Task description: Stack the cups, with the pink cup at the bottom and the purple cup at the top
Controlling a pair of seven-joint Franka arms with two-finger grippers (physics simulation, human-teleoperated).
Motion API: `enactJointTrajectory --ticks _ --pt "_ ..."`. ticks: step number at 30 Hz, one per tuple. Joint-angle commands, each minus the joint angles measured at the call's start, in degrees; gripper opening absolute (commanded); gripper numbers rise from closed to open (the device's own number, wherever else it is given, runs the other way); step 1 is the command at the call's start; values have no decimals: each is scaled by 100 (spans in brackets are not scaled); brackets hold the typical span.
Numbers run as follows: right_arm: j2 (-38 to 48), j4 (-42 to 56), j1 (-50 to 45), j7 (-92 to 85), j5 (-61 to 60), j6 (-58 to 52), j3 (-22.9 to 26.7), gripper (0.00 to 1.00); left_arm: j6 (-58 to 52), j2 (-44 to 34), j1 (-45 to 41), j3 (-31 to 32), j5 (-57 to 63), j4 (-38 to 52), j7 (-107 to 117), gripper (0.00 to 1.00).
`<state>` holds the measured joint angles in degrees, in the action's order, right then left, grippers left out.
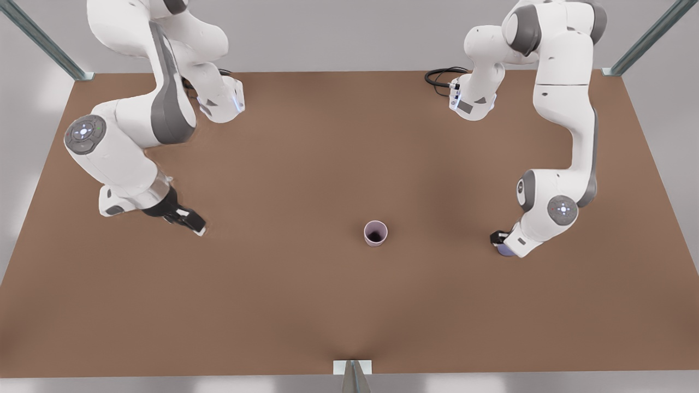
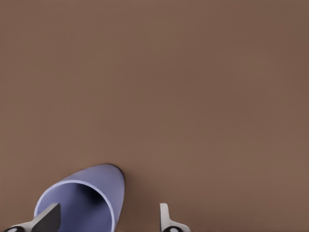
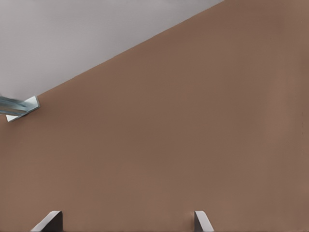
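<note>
The pink cup (image 1: 375, 233) stands upright and alone on the brown table, right of centre in the front view. On the front view's right, the purple cup (image 1: 503, 251) is mostly hidden under the left arm. My left gripper (image 1: 499, 240) is low over it. In the left wrist view the purple cup (image 2: 91, 198) shows its dark inside, and my left gripper (image 2: 107, 220) is open with one finger over the cup's mouth and the other outside its wall. My right gripper (image 1: 194, 224) hovers open on the front view's left, apart from both cups; its fingers (image 3: 200, 221) hold nothing.
The brown table (image 1: 306, 305) has wide bare room around the pink cup. A black cable (image 1: 441, 76) lies at the back near one arm's base. Metal frame posts (image 1: 644, 41) stand at the table's corners, and a bracket (image 1: 353, 367) sits at the front edge.
</note>
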<state>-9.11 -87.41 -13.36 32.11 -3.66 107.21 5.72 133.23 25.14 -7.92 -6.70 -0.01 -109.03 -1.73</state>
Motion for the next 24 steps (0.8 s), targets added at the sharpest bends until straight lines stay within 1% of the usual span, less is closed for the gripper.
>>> enactJointTrajectory --ticks 1,2,3,4,6,7,8,9,12,13,15,17,18,20,21,22,24 --pt "172 146 245 -2657 550 -1369 96 100 169 96 1 2 9 4 -170 100" --pt "199 163 457 -2780 524 -1536 105 100 169 140 1 2 9 4 -170 100" --pt "155 453 571 -2789 541 -1791 61 100 160 176 1 -7 9 4 -170 100" --pt "164 444 729 -2789 542 -1756 -36 100 160 202 1 2 9 4 -170 100" --pt "129 453 764 -2815 489 -1721 -18 100 133 263 1 2 9 -4 -170 100" --pt "85 471 765 -3113 497 -1694 -9 100 99 272 1 2 9 -4 -170 100" --pt "85 462 765 -3141 533 -1641 0 100 81 290 1 2 9 -4 -161 85" --pt "85 453 765 -3141 568 -1641 0 100 46 299 1 2 1 -4 -161 73" --pt "41 462 782 -3141 524 -1633 0 100 54 351 1 2 1 4 -161 52" --pt "41 471 782 -3141 533 -1633 0 100 63 387 1 2 1 4 -161 50" --pt "6 479 773 -3141 559 -1527 0 100 81 413 19 -7 -43 13 -161 42" --pt "-3 480 756 -3141 577 -1510 0 100 90 439 19 -7 -52 22 -161 38" --pt "-3 480 756 -3141 577 -1475 0 100 90 439 19 -7 -52 22 -161 34" --pt "-3 480 782 -3149 568 -1466 0 100 81 439 19 -7 -52 31 -161 28" --pt "-3 480 773 -3149 577 -1466 0 100 72 439 19 2 -52 39 -170 23" --pt "-12 480 782 -3149 559 -1466 0 100 63 439 19 -7 -52 40 -170 21" --pt "-47 488 782 -3264 568 -1466 0 100 46 431 10 -7 -52 75 -170 21"
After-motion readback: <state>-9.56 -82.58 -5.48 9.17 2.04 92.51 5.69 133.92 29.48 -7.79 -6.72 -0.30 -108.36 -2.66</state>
